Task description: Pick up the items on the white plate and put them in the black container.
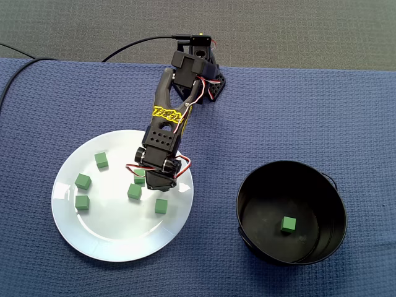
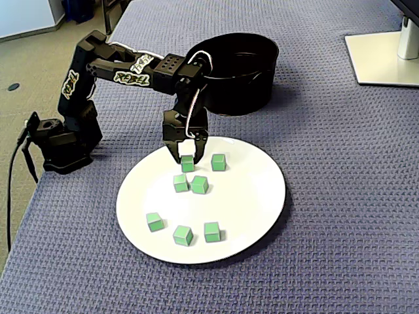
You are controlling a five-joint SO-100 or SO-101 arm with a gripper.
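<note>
Nearest the lens in a fixed view, three green cubes (image 2: pixel 182 235) sit in a loose row on the lower part of the white plate (image 2: pixel 262 216), each apart from the others. Above them, around the middle of the plate, a pair of cubes (image 2: pixel 200 184) lies side by side, almost touching. A lone cube (image 2: pixel 218 161) rests toward the upper rim.

Just left of that one the gripper (image 2: pixel 188 159) points down at the plate. Its jaws stand narrowly apart, one finger on each side of a seventh cube (image 2: pixel 187 164). Whether the fingers press on it or merely flank it I cannot tell; the cube looks to be resting on the plate.

The arm (image 2: pixel 137 69) reaches in from its base (image 2: pixel 62 140) at the left of the frame. The black container (image 2: pixel 255 91) stands at the upper middle, behind the plate, near its rim but apart from it. Both rest on the blue cloth (image 2: pixel 340 196). A white stand base (image 2: pixel 386 55) shows in the upper right corner.

In a fixed view the container sits at the lower right, and a single green cube (image 1: pixel 288 224) lies on its floor, right of centre and clear of the wall. There the wrist covers the gripper's tips.
</note>
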